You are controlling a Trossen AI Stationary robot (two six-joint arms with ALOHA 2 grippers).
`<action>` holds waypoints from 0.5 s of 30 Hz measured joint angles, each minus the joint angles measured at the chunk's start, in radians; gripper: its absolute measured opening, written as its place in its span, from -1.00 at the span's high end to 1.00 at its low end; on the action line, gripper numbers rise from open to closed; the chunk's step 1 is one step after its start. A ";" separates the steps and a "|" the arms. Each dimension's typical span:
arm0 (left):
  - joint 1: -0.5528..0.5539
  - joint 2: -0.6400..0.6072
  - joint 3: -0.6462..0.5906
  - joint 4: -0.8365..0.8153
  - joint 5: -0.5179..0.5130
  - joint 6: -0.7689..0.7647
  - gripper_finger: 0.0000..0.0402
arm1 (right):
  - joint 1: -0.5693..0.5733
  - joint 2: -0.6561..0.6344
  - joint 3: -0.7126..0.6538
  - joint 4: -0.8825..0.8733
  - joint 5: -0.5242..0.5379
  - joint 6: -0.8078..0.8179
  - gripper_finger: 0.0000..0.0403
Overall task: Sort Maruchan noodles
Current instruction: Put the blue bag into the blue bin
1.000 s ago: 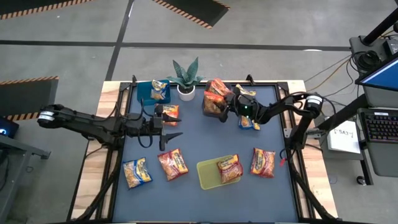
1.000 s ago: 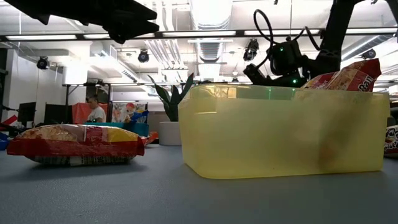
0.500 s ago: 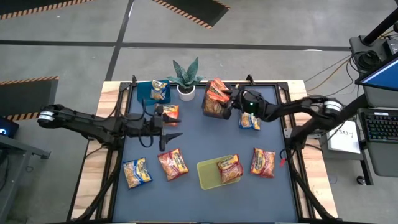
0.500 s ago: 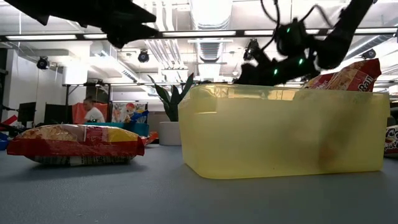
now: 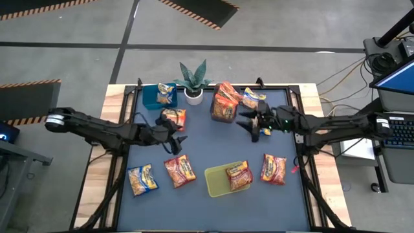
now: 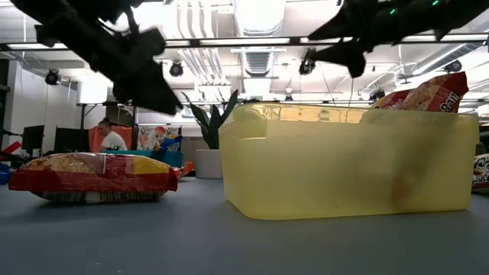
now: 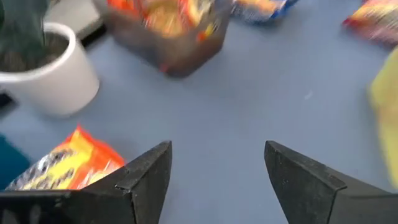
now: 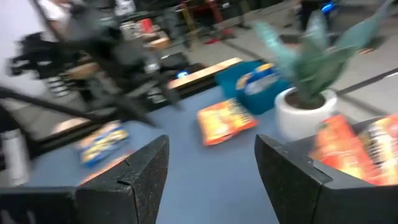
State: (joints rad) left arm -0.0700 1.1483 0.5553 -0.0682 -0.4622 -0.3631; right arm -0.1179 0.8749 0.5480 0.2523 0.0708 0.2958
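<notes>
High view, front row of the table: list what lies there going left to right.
Yellow-and-blue packet → red packet → yellow-green bin holding another red packet → red packet at the right end.

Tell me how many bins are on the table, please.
3. A blue bin stands at the back, left of the plant. A dark clear bin stands right of the plant. A yellow-green bin stands near the front middle.

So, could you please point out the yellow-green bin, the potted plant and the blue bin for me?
Yellow-green bin (image 5: pixel 215 183): high view, bare floor at its left end.
Potted plant (image 5: pixel 193 97): high view, its white pot.
Blue bin (image 5: pixel 150 96): high view, its left wall.
</notes>
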 joint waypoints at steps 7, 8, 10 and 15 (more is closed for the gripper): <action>0.018 0.122 0.150 -0.222 0.000 -0.045 -0.14 | 0.117 -0.023 0.003 -0.116 0.007 0.266 -0.09; 0.018 0.137 0.170 -0.245 0.000 -0.041 -0.14 | 0.116 -0.020 0.007 -0.169 0.008 0.347 -0.09; 0.013 0.161 0.206 -0.285 0.001 -0.034 -0.12 | 0.113 -0.003 0.019 -0.313 0.008 0.499 -0.09; 0.004 0.200 0.257 -0.317 0.001 -0.013 -0.08 | 0.084 0.070 0.084 -0.746 0.059 0.696 -0.09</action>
State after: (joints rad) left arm -0.0660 1.3481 0.8122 -0.3855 -0.4614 -0.3756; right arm -0.0340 0.9447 0.6316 -0.4939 0.1297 0.9916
